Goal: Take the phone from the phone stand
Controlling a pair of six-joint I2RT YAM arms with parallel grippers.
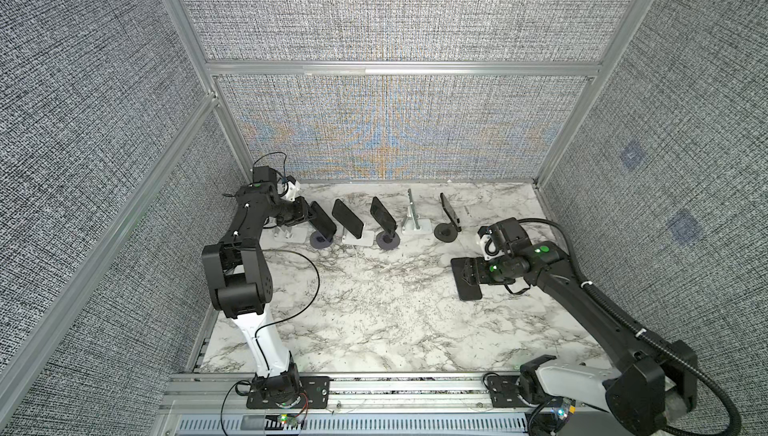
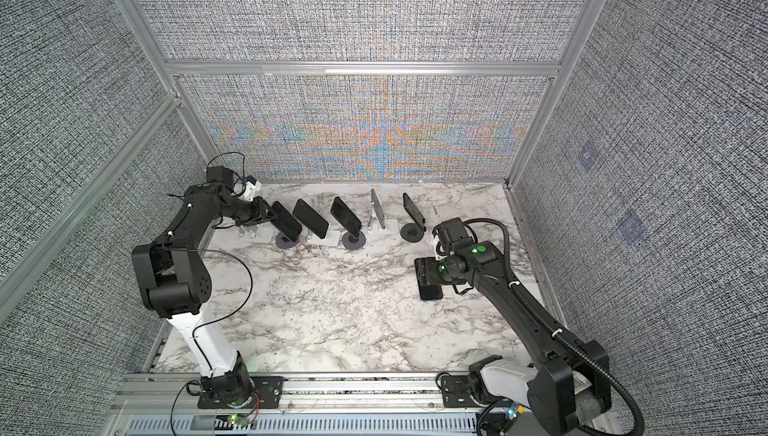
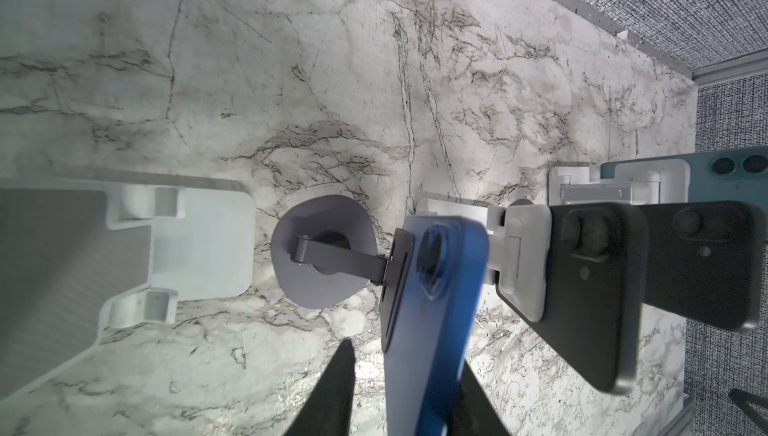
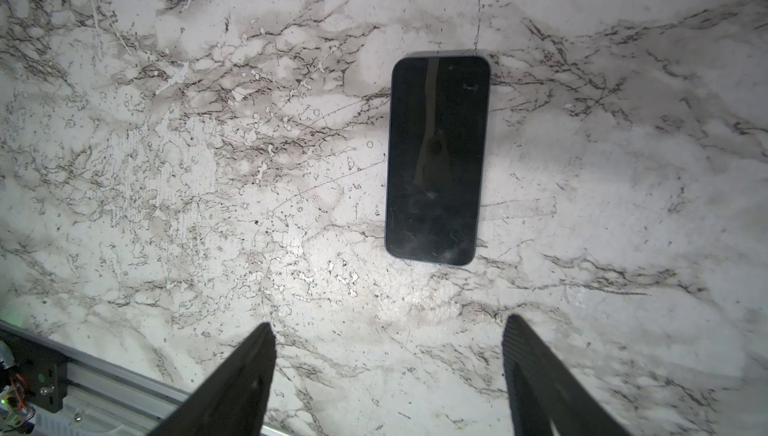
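**A:** Where's the phone?

**B:** The blue phone [image 3: 432, 330] leans on the second phone stand [image 3: 320, 255] from the left, at the back of the worktop [image 1: 374, 309]. The left hand [image 3: 407, 355] straddles its near end. A sliver of worktop shows beside one finger [image 3: 332, 392], so it isn't clamped yet.

**A:** And the right hand [image 4: 389, 321]?

**B:** Spread wide and empty, above a flat phone [image 4: 436, 159] lying screen-up.

**A:** How should the grip go?

**B:** I'd seat both fingers squarely on the side edges, then draw the phone off along its lean. The stand looks light, and a black phone [image 3: 582, 288] stands just beside.

**A:** Which way does it point?

**B:** The long axis tilts back, upper end rearward. The dark screen faces front and up.
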